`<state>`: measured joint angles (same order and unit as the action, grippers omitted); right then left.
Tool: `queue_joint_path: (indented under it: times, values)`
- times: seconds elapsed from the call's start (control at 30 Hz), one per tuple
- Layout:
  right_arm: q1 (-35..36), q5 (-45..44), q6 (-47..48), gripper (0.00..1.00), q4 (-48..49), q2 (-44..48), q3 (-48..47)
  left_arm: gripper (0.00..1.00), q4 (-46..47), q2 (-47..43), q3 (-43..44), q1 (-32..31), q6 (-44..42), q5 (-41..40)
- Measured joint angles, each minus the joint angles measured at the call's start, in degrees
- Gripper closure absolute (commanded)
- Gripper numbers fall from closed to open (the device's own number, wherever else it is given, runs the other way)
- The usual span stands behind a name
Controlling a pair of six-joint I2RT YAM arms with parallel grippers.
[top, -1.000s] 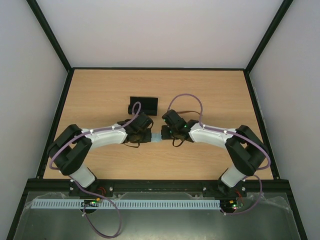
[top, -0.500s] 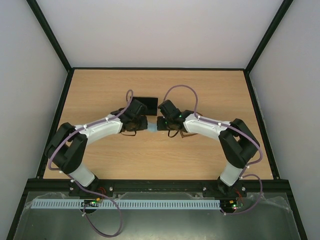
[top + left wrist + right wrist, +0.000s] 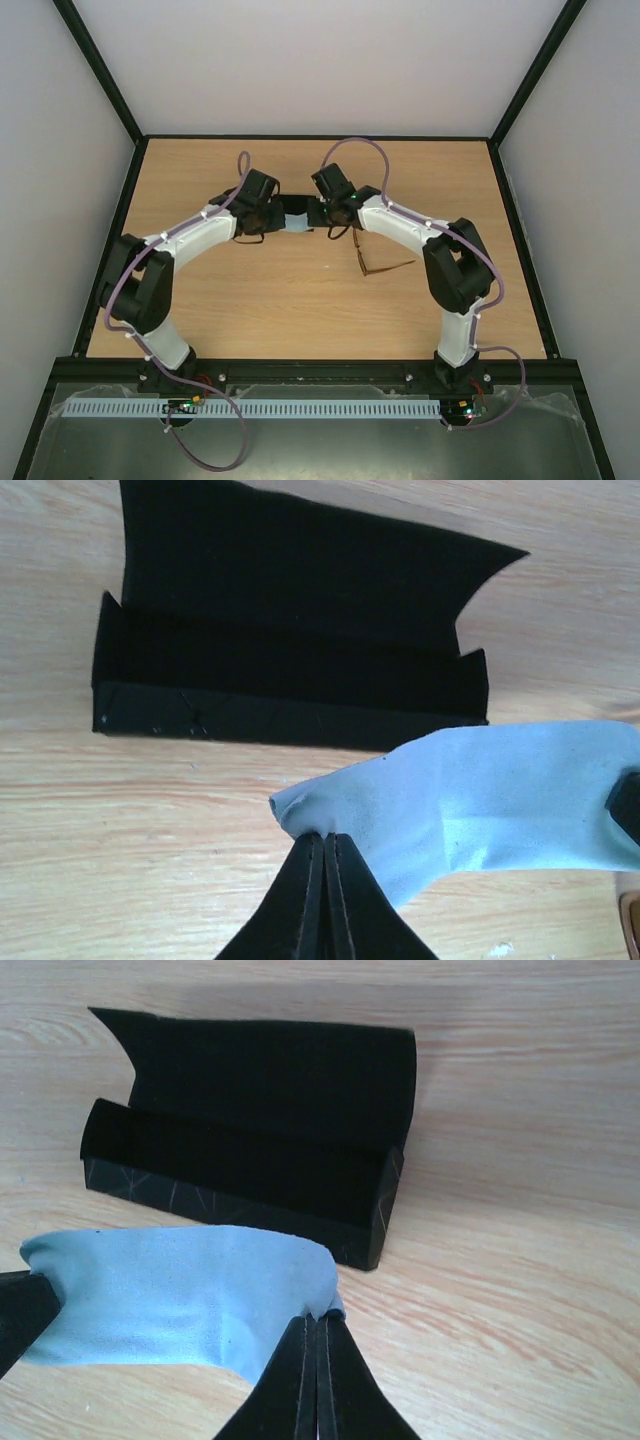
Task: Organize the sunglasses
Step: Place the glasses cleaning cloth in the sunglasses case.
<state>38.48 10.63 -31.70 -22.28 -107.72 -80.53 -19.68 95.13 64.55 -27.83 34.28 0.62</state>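
Observation:
The sunglasses (image 3: 385, 262), thin and dark brown, lie on the table to the right of centre, apart from both grippers. An open black case (image 3: 290, 680) lies on its side, its flap spread behind it; it also shows in the right wrist view (image 3: 250, 1160). My left gripper (image 3: 325, 835) is shut on one corner of a light blue cloth (image 3: 500, 790). My right gripper (image 3: 320, 1318) is shut on the opposite corner of the cloth (image 3: 180, 1290). The cloth (image 3: 296, 222) hangs stretched between them, just in front of the case and above the table.
The wooden table (image 3: 300, 310) has a black frame round it and grey walls on three sides. Both arms reach far forward and bend in toward the middle. The right arm's elbow (image 3: 455, 265) stands just right of the sunglasses.
Both grippers have carried the cloth away from the bases, up to the case. The sunglasses, hidden under the arms before, now show on the table.

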Motion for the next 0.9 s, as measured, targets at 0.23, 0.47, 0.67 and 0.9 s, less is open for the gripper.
queue_joint_path:
  times: [0.23, 0.47, 0.67, 0.9]
  values:
    - [-1.0, 1.2, 1.1, 0.99, -2.4, -5.2, -6.5, 0.98, -1.0, 3.7, 4.0, 2.9, -1.7, 0.7]
    - [-1.8, 2.4, 1.7, 0.99, -4.4, -10.2, -13.5, 0.98, -1.4, 6.8, 6.6, 5.0, -2.6, 0.9]
    - [-3.0, 3.3, 2.1, 0.99, -5.5, -13.5, -18.5, 0.98, -1.2, 9.3, 8.0, 6.6, -3.0, 0.9]
    - [-4.0, 4.3, 2.4, 0.99, -6.2, -16.5, -20.7, 0.98, -1.3, 13.2, 10.7, 7.8, -3.3, 0.9]
